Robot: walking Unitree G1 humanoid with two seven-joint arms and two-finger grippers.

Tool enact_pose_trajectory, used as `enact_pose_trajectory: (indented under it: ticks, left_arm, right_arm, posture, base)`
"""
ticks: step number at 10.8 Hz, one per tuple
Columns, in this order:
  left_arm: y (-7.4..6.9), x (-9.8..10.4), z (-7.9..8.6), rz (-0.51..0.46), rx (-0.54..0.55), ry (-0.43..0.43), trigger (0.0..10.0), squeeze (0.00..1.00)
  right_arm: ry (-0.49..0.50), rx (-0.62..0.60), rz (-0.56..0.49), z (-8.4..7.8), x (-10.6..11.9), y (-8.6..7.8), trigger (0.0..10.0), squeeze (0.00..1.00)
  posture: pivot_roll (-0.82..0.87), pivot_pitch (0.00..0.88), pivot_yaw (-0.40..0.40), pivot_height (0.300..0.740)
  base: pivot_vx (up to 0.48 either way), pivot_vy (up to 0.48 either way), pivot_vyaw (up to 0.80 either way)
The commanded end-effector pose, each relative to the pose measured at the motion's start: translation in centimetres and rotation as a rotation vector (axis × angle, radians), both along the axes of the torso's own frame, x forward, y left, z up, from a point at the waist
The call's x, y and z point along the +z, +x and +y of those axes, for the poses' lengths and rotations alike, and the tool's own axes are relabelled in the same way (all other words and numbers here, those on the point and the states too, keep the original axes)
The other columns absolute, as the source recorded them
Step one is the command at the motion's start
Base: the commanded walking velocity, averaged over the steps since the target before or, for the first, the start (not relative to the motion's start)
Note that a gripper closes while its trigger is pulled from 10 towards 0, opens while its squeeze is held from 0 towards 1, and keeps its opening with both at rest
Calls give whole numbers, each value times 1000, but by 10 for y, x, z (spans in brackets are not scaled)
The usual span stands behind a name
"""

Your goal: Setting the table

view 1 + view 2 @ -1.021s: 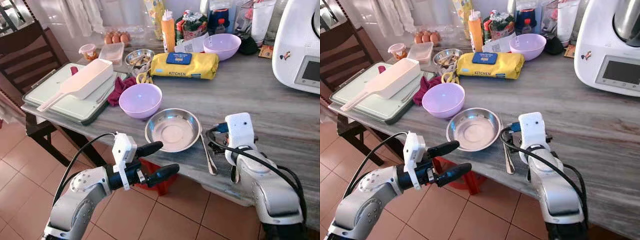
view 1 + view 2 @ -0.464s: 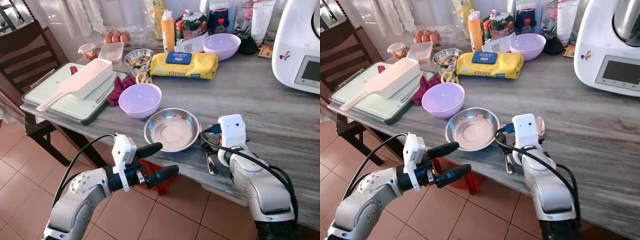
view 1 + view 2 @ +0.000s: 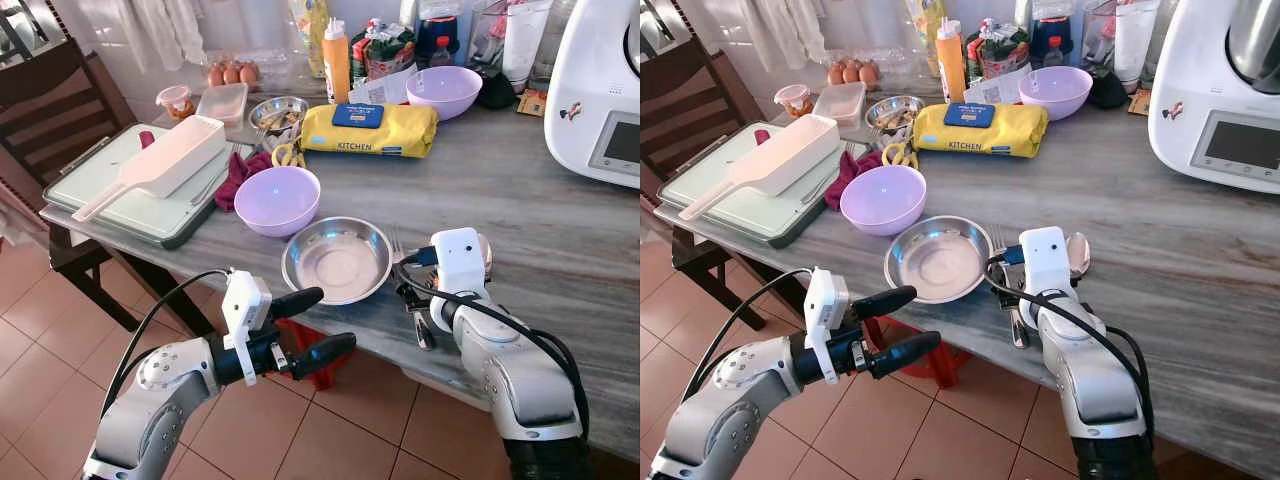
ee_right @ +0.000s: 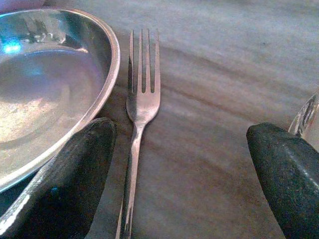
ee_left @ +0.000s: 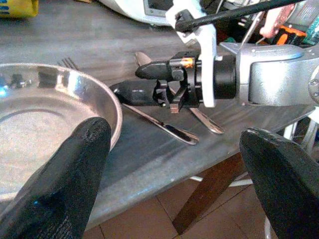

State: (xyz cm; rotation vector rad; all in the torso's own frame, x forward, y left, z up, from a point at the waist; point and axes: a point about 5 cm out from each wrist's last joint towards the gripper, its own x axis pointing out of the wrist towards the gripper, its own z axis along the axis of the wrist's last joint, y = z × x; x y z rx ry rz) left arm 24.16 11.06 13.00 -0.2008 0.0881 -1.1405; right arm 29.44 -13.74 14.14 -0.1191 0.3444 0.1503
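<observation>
Left claw point(image 3: 305, 325) spread wide, off bench point(image 3: 520, 200) edge, just short of steel bowl point(image 3: 336, 259); bowl near front edge; fork point(image 4: 139, 107) just right of bowl, handle cut off; right claw point(image 4: 179, 164) spread, straddling fork; spoon point(image 3: 1077, 252) right of it, mostly hidden behind wrist.

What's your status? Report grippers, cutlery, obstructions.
Right gripper open, low on the table, straddling the fork beside the steel bowl. Left gripper open, just off the table edge. Spoon just right of the right gripper. Nothing blocking.
</observation>
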Motion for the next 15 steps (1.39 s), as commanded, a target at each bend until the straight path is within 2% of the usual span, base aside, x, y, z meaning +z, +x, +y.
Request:
enact_pose_trajectory:
  ticks: [1,5,6,7,8,10,11,12,13,14,15]
  left_arm:
    - [-1,2,5,-8,7,18,10000,0]
    - [2,3,4,-9,-3,17,10000,0]
    - [3,3,3,-10,-5,17,10000,0]
    - [3,3,3,-11,-7,18,10000,0]
    - [3,3,2,-11,-8,16,10000,0]
    - [4,3,2,-9,-7,15,10000,0]
    - [4,3,1,-10,-6,14,10000,0]
    - [4,3,1,-9,-6,13,10000,0]
    - [4,3,1,-9,-7,12,10000,0]
    - [4,3,1,-7,-9,13,10000,0]
    - [4,3,1,-7,-11,14,10000,0]
  right_arm:
    - [39,15,-20,4,7,-5,10000,0]
    - [65,43,5,13,2,-21,10000,0]
    - [65,42,15,13,0,-23,9529,0]
    - [65,43,30,13,-3,-25,4392,0]
    - [69,41,40,12,-5,-26,0,0]
    - [60,39,48,11,-6,-25,0,0]
    - [57,40,54,10,-8,-25,1294,0]
    - [56,41,60,10,-10,-25,5373,0]
    - [59,44,63,10,-12,-25,8196,0]
    - [58,47,71,10,-16,-23,9333,0]
    - [65,39,77,8,-18,-21,1059,0]
  posture:
    - [-99,115,142,740]
    - [-112,116,155,740]
    - [-114,115,158,740]
    - [-114,114,158,740]
    - [-113,115,159,740]
    - [-114,116,156,740]
    - [-113,114,155,740]
    - [-114,114,155,740]
    - [-114,114,157,740]
    - [-116,115,158,740]
    - [-114,113,158,740]
  base:
    - [0,0,0]
    - [0,0,0]
    - [0,0,0]
    - [0,0,0]
    - [0,0,0]
    - [0,0,0]
    - [0,0,0]
    - [0,0,0]
    - [0,0,0]
    - [0,0,0]
    - [0,0,0]
